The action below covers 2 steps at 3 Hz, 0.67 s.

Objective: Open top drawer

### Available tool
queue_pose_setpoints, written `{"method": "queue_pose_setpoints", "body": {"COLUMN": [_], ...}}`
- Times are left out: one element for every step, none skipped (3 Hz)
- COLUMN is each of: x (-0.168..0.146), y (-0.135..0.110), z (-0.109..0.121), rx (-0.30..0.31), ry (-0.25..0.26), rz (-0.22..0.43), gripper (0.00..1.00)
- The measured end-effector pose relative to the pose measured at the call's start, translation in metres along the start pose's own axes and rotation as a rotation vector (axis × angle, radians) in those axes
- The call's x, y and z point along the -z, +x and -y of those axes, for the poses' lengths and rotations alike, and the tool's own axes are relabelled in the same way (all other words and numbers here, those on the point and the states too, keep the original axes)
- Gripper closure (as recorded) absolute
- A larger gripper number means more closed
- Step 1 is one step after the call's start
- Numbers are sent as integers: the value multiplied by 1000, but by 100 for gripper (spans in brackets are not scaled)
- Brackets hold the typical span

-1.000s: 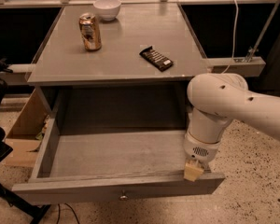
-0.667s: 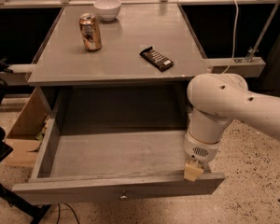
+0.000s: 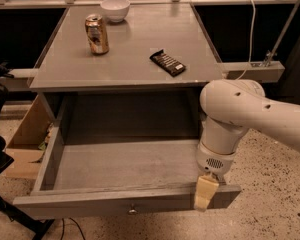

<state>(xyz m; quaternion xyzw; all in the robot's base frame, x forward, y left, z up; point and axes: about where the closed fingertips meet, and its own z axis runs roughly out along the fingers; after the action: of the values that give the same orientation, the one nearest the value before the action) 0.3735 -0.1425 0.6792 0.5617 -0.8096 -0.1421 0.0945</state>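
The top drawer (image 3: 125, 202) is a wide grey drawer under the grey table, pulled far out toward me. Its broad tray (image 3: 125, 164) shows bare inside. A small round metal knob (image 3: 133, 210) sits at the centre of its flat front panel. My gripper (image 3: 205, 193) hangs from the white arm (image 3: 240, 119) at the right end of the drawer's front edge, a cream fingertip resting over the panel's top rim, well right of the knob.
On the table top (image 3: 125, 49) stand a white bowl (image 3: 115, 9), a soda can (image 3: 97, 34) and a dark snack bar (image 3: 167, 62). A cardboard box (image 3: 27, 139) sits on the floor at left, beside a black stand (image 3: 0, 159). A rail (image 3: 250, 70) runs at right.
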Motion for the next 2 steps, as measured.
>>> {"method": "queue_pose_setpoints", "body": {"x": [0, 0], "y": [0, 0], "z": [0, 0], "rx": [0, 0], "ry": [0, 0], "rz": [0, 0], "gripper": [0, 0]}}
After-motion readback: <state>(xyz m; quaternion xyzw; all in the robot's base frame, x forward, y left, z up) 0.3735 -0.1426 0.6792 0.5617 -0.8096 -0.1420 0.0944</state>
